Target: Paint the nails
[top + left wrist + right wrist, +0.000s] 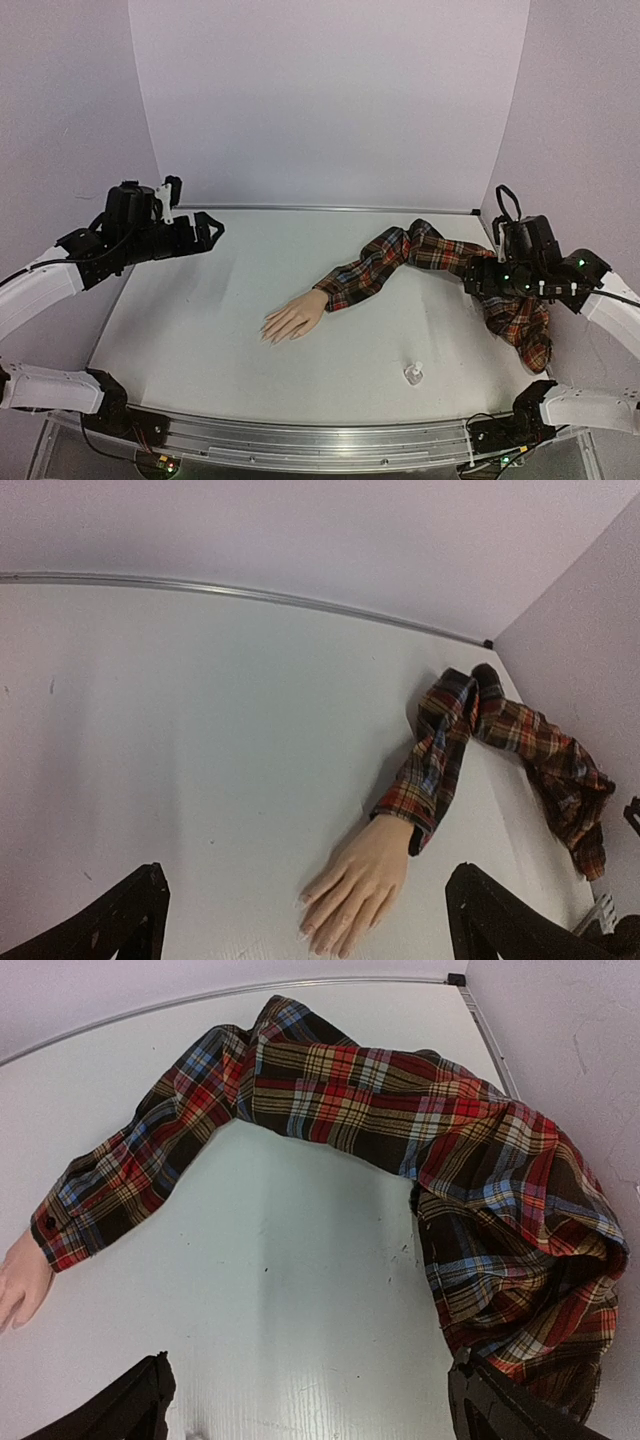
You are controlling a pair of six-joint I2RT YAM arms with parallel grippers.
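Nails lie well apart from the wide-open left pincer

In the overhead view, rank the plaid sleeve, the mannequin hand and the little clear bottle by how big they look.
Largest to smallest:
1. plaid sleeve
2. mannequin hand
3. clear bottle, plainly the smallest

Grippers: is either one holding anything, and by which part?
Nothing is held. The left gripper and right gripper are both open and empty, clear of the mannequin hand.
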